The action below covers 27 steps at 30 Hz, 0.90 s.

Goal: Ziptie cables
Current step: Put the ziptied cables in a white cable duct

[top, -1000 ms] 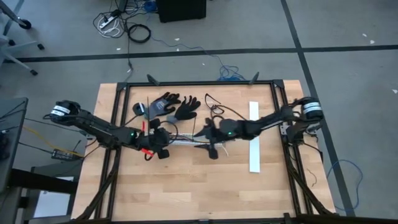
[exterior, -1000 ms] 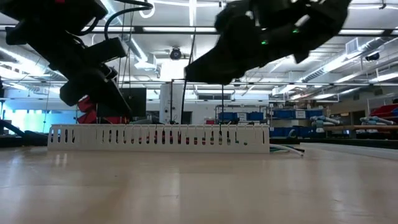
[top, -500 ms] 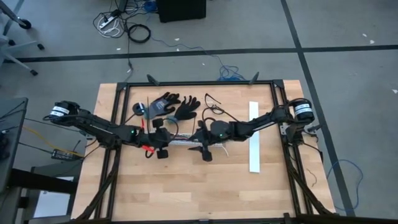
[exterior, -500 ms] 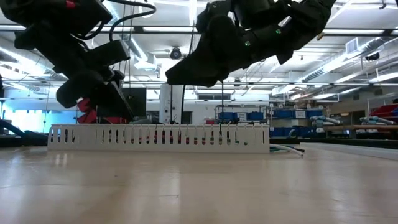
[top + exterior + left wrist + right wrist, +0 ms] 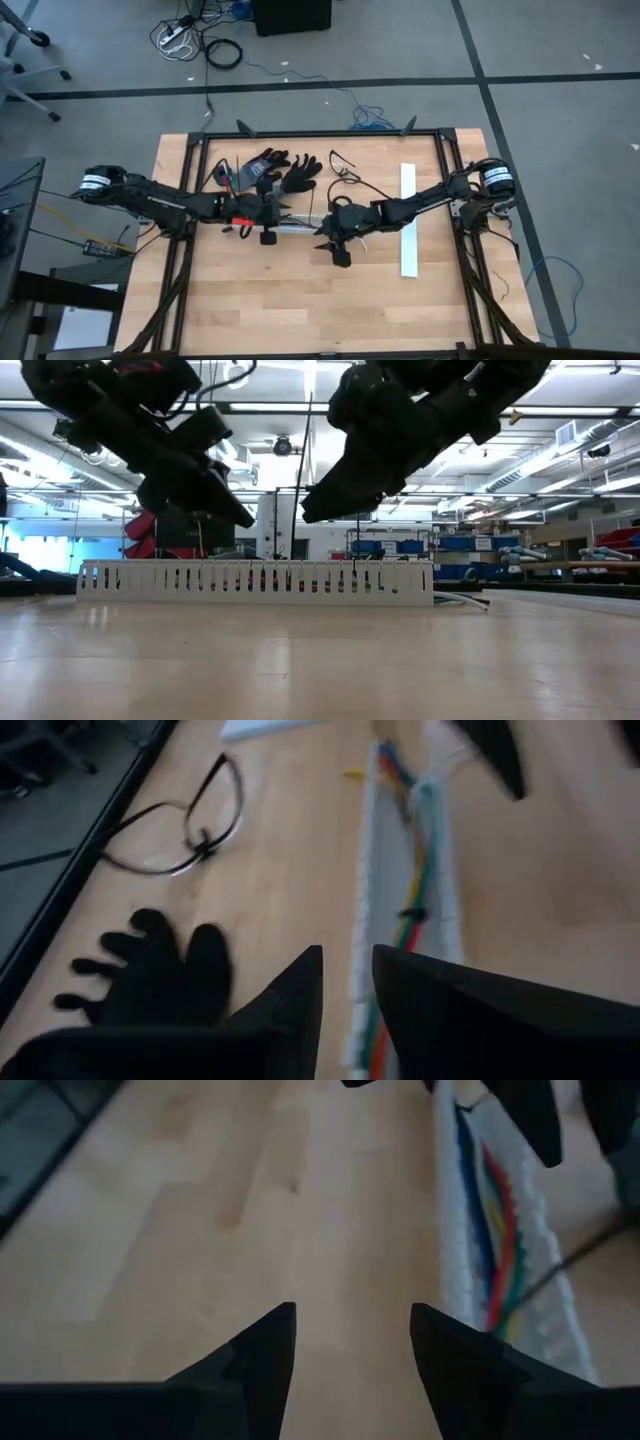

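**Cables lie in the slotted duct, both pincers above it holding nothing**

A white slotted duct (image 5: 300, 228) lies along the middle of the table (image 5: 300, 300). Inside it run the cables (image 5: 418, 895), red, green, yellow and blue strands lying lengthwise between its walls; the right wrist view shows the same bundle (image 5: 497, 1230) within the channel. No readable writing shows on anything.

The left pincer (image 5: 347, 985) hangs over about the middle of the duct, its fingers a narrow gap apart and gripping nothing. The right pincer (image 5: 352, 1342) hangs beside the duct over bare wood, fingers spread wider, also holding nothing. In the low view both arms are above the duct (image 5: 255, 580), clear of it.

Black gloves (image 5: 280, 170) lie near the table's far edge, a pair of black-framed glasses (image 5: 185, 825) is beside them, and a second white strip (image 5: 408, 222) lies toward the right arm's side.
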{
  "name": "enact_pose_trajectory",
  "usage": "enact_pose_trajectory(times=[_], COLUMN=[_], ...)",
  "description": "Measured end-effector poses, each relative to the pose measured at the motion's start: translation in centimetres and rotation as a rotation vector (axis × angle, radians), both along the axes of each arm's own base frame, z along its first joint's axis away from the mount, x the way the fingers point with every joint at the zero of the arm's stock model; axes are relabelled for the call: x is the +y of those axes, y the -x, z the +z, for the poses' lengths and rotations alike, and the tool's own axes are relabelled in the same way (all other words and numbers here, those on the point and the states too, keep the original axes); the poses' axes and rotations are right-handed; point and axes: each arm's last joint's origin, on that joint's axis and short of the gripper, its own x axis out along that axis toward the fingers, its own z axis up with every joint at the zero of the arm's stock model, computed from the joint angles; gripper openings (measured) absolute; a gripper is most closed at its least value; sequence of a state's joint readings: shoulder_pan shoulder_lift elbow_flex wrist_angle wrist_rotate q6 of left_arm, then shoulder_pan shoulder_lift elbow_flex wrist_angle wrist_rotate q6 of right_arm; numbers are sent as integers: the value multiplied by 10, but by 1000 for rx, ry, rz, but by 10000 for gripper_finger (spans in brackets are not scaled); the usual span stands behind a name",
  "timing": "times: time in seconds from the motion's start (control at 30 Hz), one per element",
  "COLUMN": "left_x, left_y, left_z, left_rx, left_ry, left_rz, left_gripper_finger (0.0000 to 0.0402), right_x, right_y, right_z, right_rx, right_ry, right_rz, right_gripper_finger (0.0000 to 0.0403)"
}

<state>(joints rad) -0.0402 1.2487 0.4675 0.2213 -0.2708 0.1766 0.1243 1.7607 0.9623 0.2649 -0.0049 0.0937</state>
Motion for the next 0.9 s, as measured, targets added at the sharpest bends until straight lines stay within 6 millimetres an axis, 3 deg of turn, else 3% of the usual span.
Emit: enact_pose_trajectory(times=[0.23,0.53,0.9], left_x=[23,30,32], left_y=[-2,-3,-23], left_z=[3,4,-20], left_rx=[-49,-76,-97], left_ry=[101,215,243], left_rz=[-58,-120,-125], left_gripper_finger=[86,86,86], right_x=[-17,-32,-40], right_y=[-3,-6,-9], right_z=[1,4,2], right_rx=[-30,-64,-94], right_ry=[114,116,149], right_rz=[-117,-108,-120], right_gripper_finger=[193,191,157])
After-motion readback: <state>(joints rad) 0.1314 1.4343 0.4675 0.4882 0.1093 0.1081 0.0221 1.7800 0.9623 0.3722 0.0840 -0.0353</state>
